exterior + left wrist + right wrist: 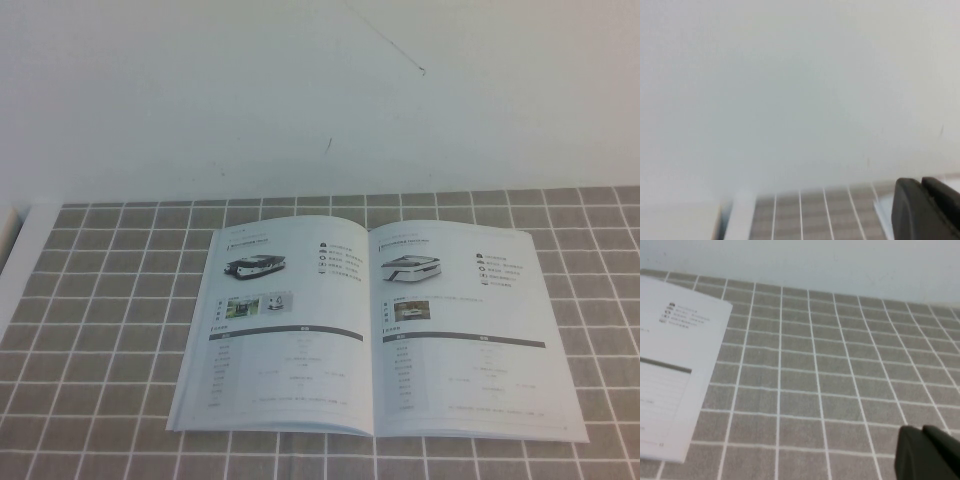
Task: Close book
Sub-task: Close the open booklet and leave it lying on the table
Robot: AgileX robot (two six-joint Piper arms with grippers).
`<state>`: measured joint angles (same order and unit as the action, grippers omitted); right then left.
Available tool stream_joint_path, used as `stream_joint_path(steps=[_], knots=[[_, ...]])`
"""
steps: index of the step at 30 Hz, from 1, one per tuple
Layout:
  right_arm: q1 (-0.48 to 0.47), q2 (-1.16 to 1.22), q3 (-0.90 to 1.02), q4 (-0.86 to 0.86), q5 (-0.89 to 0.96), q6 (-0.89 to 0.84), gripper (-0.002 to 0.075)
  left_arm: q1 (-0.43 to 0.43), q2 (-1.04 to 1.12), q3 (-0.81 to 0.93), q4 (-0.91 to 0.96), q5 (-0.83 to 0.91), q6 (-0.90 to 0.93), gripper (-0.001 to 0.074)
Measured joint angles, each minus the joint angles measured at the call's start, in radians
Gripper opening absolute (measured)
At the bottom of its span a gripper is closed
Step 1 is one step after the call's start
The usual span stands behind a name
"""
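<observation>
Book (375, 330) lies open between left claw (927, 212) and right claw (927, 454); both claws' state I cannot tell. Pages seem thin, floppy: lift outer edge.

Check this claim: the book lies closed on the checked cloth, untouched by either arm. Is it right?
Wrong: the high view shows the book lying open on the checked cloth. The left tool and right tool show only in their wrist views, off the book.
</observation>
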<state>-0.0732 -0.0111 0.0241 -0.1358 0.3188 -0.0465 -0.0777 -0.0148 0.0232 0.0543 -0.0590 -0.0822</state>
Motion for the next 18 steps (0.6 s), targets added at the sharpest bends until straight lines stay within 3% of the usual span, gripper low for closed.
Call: stream_joint_path(steps=[6,11,18], knots=[[0.000,0.000,0.004,-0.077,-0.226,-0.053,-0.0003,0.000,0.000,0.000,0.008,-0.313,0.009,-0.0002],[0.000,0.000,0.004,-0.134,-0.311,-0.076,-0.0003,0.000,0.000,0.000,0.009,-0.419,0.009,-0.0002],[0.000,0.000,0.004,-0.065,-0.441,0.215,-0.0003,0.000,0.000,0.000,0.010,-0.475,0.006,-0.0002]])
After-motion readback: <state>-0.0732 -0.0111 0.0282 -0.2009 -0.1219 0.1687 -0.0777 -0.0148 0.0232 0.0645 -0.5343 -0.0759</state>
